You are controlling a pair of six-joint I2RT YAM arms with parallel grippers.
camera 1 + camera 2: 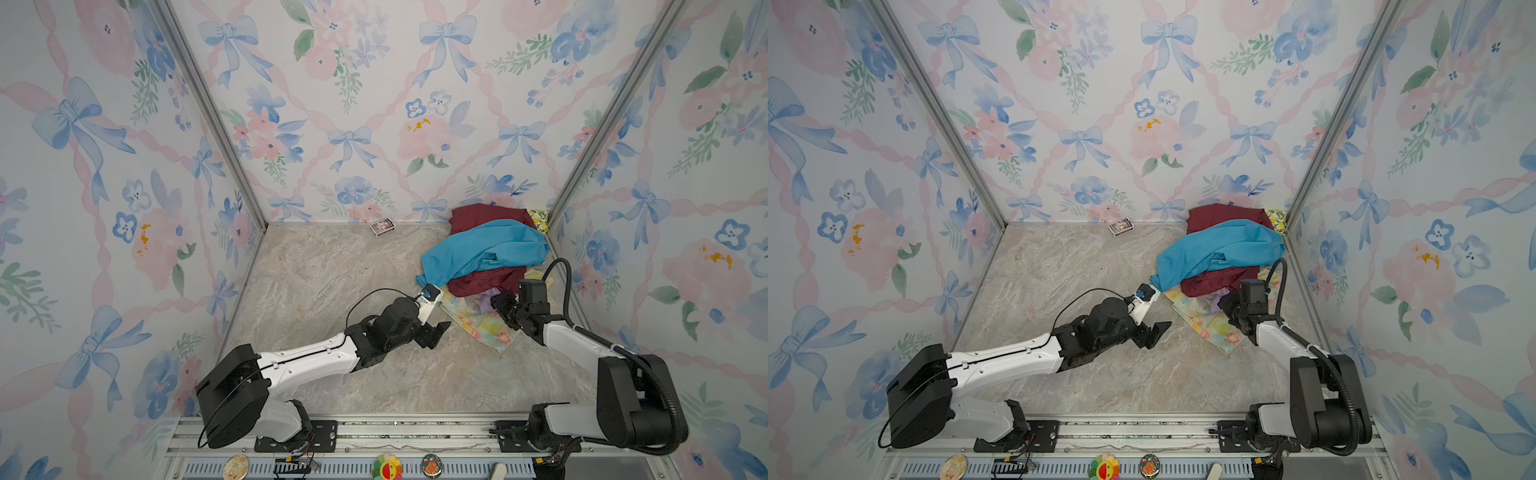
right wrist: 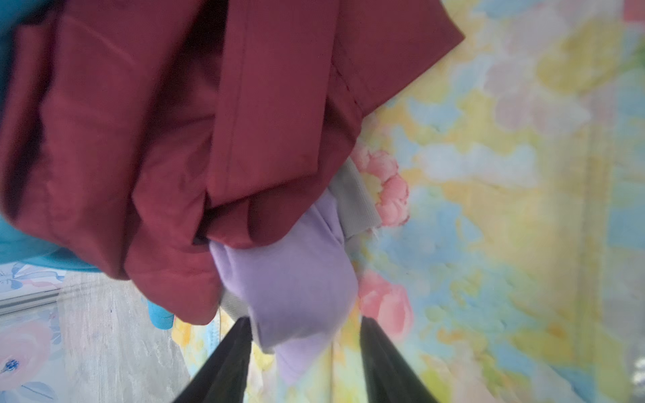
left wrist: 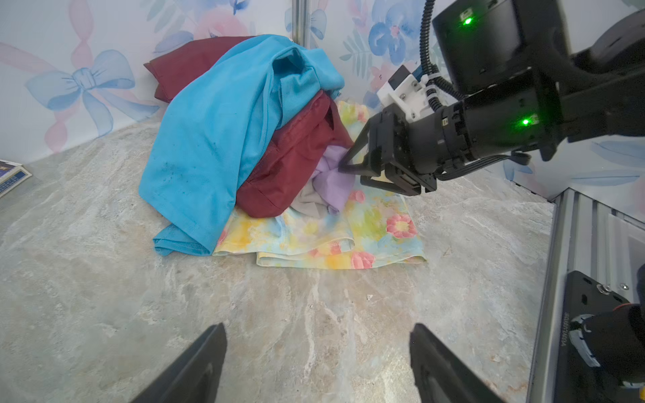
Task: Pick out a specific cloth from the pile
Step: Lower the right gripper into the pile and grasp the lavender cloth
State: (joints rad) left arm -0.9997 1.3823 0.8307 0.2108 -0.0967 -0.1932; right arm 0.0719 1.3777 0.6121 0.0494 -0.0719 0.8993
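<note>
The cloth (image 1: 485, 302) (image 3: 333, 178) (image 2: 293, 289) is pale lilac and bunched. It pokes out from under a maroon cloth (image 1: 486, 280) at the near side of the pile (image 1: 482, 253), resting on a pastel floral cloth (image 3: 370, 223). My right gripper (image 1: 498, 306) (image 3: 350, 172) (image 2: 305, 322) stands open astride a lilac fold. One finger touches the fold and a gap shows beside the other finger. My left gripper (image 1: 438, 332) (image 3: 317, 328) is open and holds nothing. It hovers well above the bare floor just left of the floral cloth.
A turquoise cloth (image 3: 209, 139) drapes over the heap in the back right corner. A grey strip (image 3: 307, 202) lies beside the lilac. A yellow-green floral scrap (image 1: 539, 218) sits against the wall. A small card box (image 1: 382, 227) lies by the back wall. The metal rail (image 1: 395, 432) runs along the front.
</note>
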